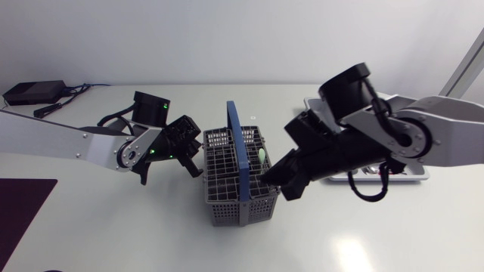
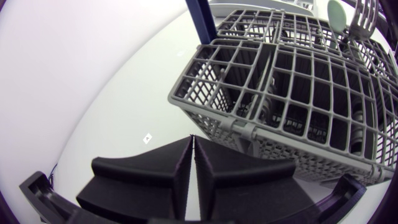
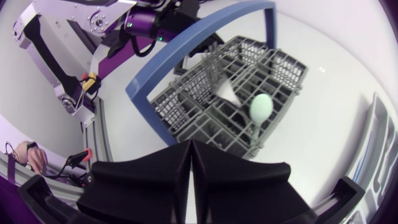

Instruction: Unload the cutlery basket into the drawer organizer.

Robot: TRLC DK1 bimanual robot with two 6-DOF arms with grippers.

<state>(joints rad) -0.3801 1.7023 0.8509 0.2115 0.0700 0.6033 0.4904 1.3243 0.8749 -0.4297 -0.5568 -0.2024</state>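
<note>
The grey basket (image 1: 227, 195) stands mid-surface (image 1: 113, 227) between the two arms, with the drawer organizer (image 1: 414, 174) off under the right arm. A pale green spoon (image 3: 260, 109) and a fork (image 2: 367, 15) stick up from it. They look light, stiff and probably smooth, best pinched above the rim. The left fingers (image 2: 158, 177) and right fingers (image 3: 155, 177) are both pressed together, empty. No readable writing shows.

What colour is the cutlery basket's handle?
Blue handle, on a grey basket; it shows best in the head view.
</note>
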